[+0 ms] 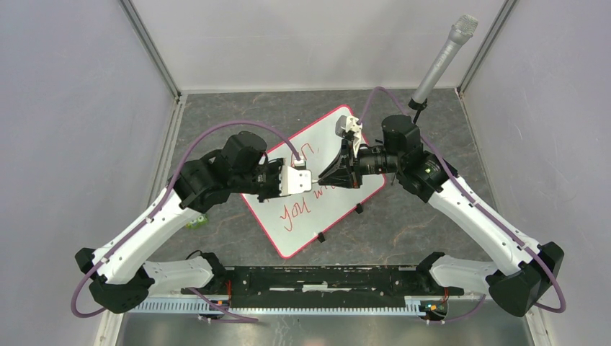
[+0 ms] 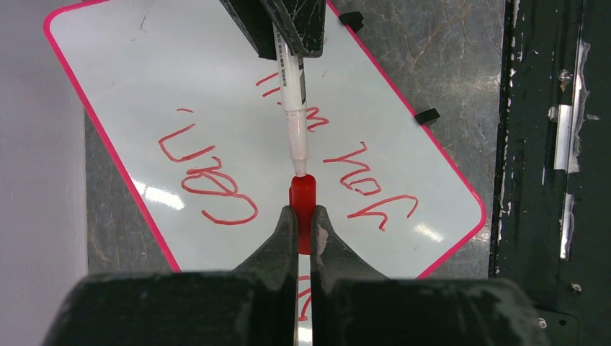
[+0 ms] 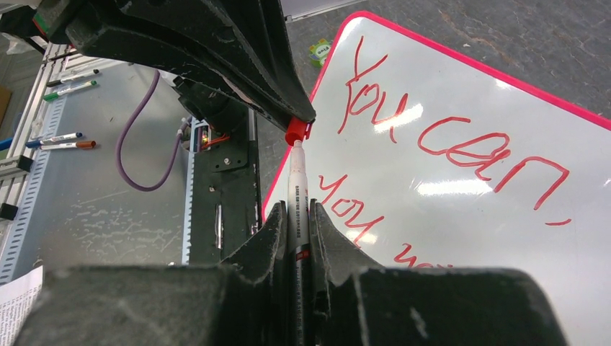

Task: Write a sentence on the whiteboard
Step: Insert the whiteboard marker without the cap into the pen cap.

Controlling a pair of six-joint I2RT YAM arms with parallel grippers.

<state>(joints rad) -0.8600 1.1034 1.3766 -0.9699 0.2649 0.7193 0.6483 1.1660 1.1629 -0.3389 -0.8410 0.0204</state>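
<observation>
Whiteboard [image 1: 306, 229] lies flat on the stone table [image 1: 411, 231] between the arms, its red sentence [image 3: 447, 144] written in two lines. It looks rigid, light and slick, and is probably best gripped at the pink frame. Left gripper [image 2: 303, 216] is pinched tight on a red cap [image 2: 303, 193]; right gripper [image 3: 299, 216] is clamped round the marker [image 3: 297, 176] barrel. No bins or trays show. The cap is the only receptacle, with the marker tip just at its mouth.

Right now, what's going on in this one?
The writing looks finished: the sentence in red is on the whiteboard. The right gripper is shut on the marker, the left gripper on the red cap. The marker's tip meets the cap's mouth above the board, likely capping.
</observation>
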